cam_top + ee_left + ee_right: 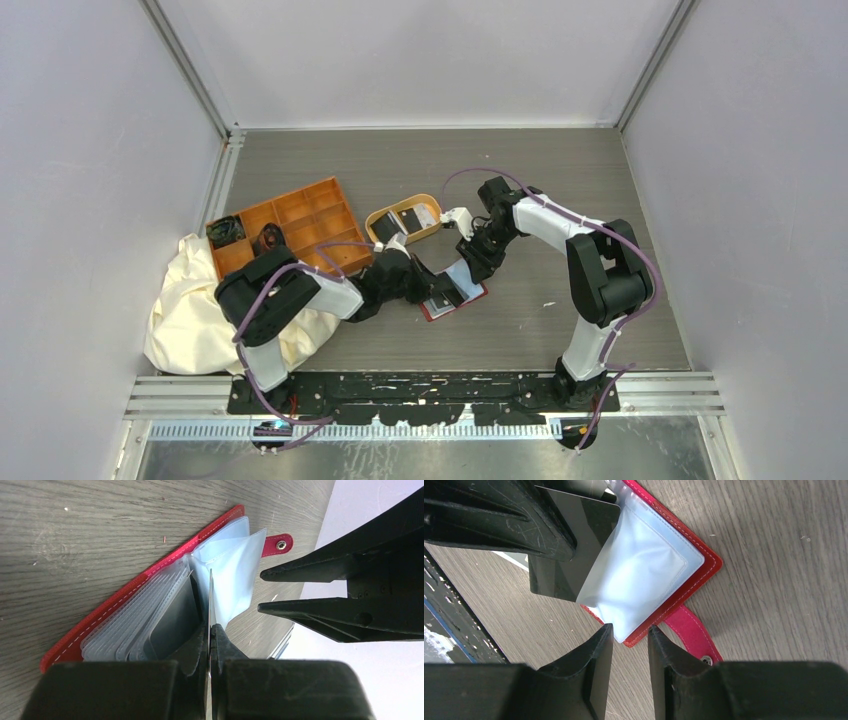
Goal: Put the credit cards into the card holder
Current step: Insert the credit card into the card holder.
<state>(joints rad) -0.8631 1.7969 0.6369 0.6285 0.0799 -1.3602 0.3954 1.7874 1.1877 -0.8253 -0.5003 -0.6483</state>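
In the middle of the table, at the slide-in step. Pinches a dark credit card by its edge with the left gripper, just over the open red card holder. Hovers the right gripper at the holder's 1 o'clock, spread a little, gripping nothing, near a puffed clear sleeve. Next, probably: line up the card with a sleeve mouth and push gently. Watch for floppy sleeves folding and blocking the way. At 11 o'clock, a tan dish; at 10 o'clock, an orange tray and a pale cloth, touching each other.
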